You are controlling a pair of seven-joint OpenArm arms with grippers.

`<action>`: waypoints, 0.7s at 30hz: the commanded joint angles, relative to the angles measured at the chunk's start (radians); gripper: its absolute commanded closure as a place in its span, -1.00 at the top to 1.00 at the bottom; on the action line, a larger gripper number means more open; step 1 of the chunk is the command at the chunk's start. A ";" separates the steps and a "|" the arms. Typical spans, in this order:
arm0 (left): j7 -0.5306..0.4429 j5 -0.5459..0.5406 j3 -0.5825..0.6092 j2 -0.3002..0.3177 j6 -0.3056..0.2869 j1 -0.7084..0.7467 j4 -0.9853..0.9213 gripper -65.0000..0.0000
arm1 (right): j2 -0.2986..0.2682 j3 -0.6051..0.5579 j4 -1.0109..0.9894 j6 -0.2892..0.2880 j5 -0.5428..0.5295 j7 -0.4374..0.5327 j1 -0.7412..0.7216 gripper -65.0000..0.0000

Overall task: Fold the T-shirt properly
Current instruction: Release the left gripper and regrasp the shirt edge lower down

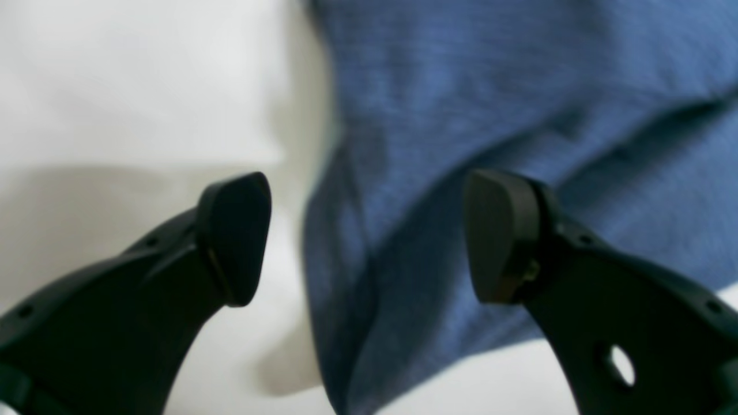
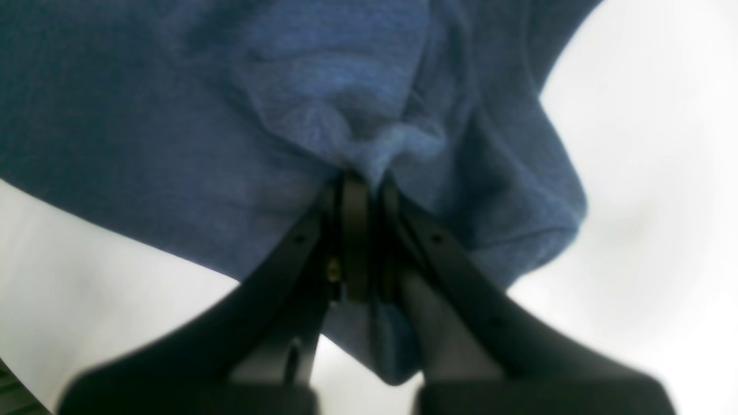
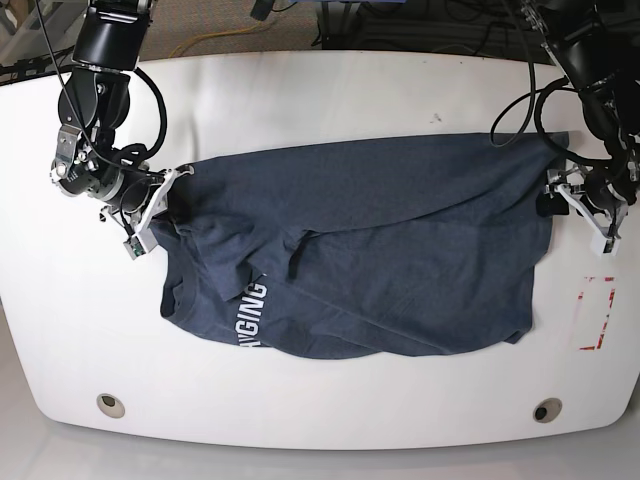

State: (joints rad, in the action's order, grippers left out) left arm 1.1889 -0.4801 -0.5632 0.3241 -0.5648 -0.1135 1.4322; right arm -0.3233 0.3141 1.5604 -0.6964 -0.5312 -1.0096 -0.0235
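The T-shirt (image 3: 400, 250) lies crumpled and partly doubled over across the white table (image 3: 330, 90), with white lettering (image 3: 253, 310) near its front left. On the base view's left, my right gripper (image 3: 165, 195) pinches the shirt's left edge. The right wrist view shows the right gripper (image 2: 363, 187) shut on a bunched fold of the T-shirt (image 2: 202, 115). My left gripper (image 3: 558, 200) is at the shirt's right edge. Seen from the left wrist, the left gripper (image 1: 369, 236) is open above the edge of the T-shirt (image 1: 490, 86), gripping nothing.
A red-outlined rectangle (image 3: 597, 312) is marked on the table, right of the shirt. Two round holes (image 3: 112, 404) (image 3: 545, 410) sit near the front edge. Cables (image 3: 230, 35) lie beyond the far edge.
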 commanded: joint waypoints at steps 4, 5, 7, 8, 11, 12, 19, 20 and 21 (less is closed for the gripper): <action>-0.060 -0.019 0.001 0.019 0.048 -0.074 -0.120 0.50 | -0.013 0.006 0.016 -0.002 -0.020 0.018 -0.019 -1.00; -0.070 -0.021 0.001 0.020 0.044 -0.074 -0.133 0.50 | -0.013 0.006 0.016 -0.002 -0.020 0.018 -0.019 -1.00; -0.077 -0.024 0.015 0.020 0.027 -0.079 -0.158 0.50 | -0.013 0.006 0.016 -0.002 -0.020 0.018 -0.019 -1.00; -0.079 -0.025 0.032 0.020 0.016 -0.082 -0.164 0.50 | -0.013 0.006 0.016 -0.002 -0.020 0.018 -0.019 -1.00; -0.080 -0.025 0.081 0.020 -0.005 -0.110 -0.172 0.50 | -0.013 0.006 0.016 -0.002 -0.020 0.018 -0.019 -1.00; -0.080 -0.024 0.095 0.019 -0.007 -0.113 -0.172 0.50 | -0.012 0.006 0.016 -0.002 -0.022 0.018 -0.019 -1.00; -0.080 -0.024 0.113 -0.009 -0.008 -0.119 -0.166 0.50 | 0.011 0.007 0.016 -0.002 -0.014 0.018 -0.020 -1.00; -0.079 -0.024 0.113 -0.013 -0.010 -0.119 -0.166 0.50 | 0.013 0.007 0.016 -0.002 -0.014 0.018 -0.020 -1.00; -0.077 -0.024 0.113 -0.013 -0.010 -0.119 -0.166 0.50 | 0.013 0.007 0.016 -0.002 -0.014 0.018 -0.020 -1.00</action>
State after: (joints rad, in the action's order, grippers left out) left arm 1.1175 -0.4858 -0.4511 0.3065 -0.5690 -0.2100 1.2446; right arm -0.2962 0.3164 1.5597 -0.6968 -0.5278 -1.0100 -0.0261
